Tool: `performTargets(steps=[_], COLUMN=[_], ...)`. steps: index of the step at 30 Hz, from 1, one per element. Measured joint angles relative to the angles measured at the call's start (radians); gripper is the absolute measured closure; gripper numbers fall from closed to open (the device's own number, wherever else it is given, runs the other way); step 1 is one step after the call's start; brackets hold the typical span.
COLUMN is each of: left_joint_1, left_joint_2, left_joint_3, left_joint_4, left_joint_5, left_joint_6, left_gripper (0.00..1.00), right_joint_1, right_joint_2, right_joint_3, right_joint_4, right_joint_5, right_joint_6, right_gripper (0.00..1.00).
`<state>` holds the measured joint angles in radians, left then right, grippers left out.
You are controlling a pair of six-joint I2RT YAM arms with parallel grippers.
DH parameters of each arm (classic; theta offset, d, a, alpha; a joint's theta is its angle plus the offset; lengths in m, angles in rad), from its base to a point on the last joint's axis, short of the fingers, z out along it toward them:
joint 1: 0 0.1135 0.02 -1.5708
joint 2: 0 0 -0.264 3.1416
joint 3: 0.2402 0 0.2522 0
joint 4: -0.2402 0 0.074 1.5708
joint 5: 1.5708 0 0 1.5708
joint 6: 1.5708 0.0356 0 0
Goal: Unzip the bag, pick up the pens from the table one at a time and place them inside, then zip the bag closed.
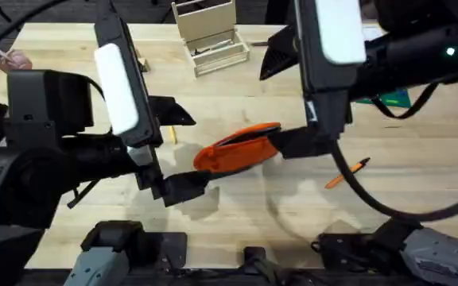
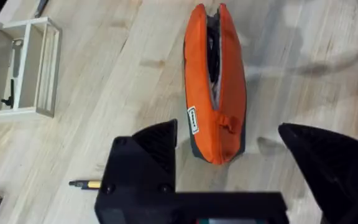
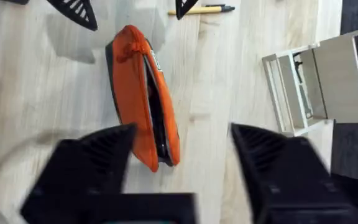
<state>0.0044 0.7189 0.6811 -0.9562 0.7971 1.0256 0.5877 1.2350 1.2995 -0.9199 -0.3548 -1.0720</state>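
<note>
The left gripper (image 2: 229, 168) stood spread wide around the near end of the bag (image 1: 237, 149), which lay mid-table (image 1: 420, 183), zip partly open. At its far end the right gripper (image 3: 182, 158) gaped, straddling it.

The left claw (image 2: 229, 146) hangs spread over the partly unzipped bag (image 2: 216, 87) on the table (image 2: 117, 81).

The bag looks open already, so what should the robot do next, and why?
Probably the right gripper, open above the bag, should close and go to the bag's far end: the zip gapes, and both pens, including the tan one, are still outside.
</note>
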Motion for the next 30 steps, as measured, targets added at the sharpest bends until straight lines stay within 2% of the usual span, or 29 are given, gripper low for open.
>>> performTargets(steps=[2,6,8,9,30], left_joint_1=[0.000,0.000,0.000,0.000,0.000], left_joint_2=[0.000,0.000,0.000,0.000,0.000], left_joint_3=[0.000,0.000,0.000,0.000,0.000], left_joint_4=[-0.001,-0.001,-0.001,-0.001,-0.001], left_joint_5=[-0.002,-0.005,-0.005,-0.005,-0.005], left_joint_6=[0.000,0.000,0.000,0.000,0.000], left_gripper=[0.007,0.007,0.007,0.007,0.007], right_joint_1=[0.000,0.000,0.000,0.000,0.000], right_joint_2=[0.000,0.000,0.000,0.000,0.213], right_joint_3=[0.000,0.000,0.000,0.000,0.001], right_joint_4=[-0.001,-0.006,-0.021,-0.030,-0.046], right_joint_5=[0.000,0.000,0.001,0.000,0.000], right_joint_6=[-0.003,-0.009,-0.006,-0.007,0.028], right_gripper=[0.194,0.628,0.912,0.951,0.971])
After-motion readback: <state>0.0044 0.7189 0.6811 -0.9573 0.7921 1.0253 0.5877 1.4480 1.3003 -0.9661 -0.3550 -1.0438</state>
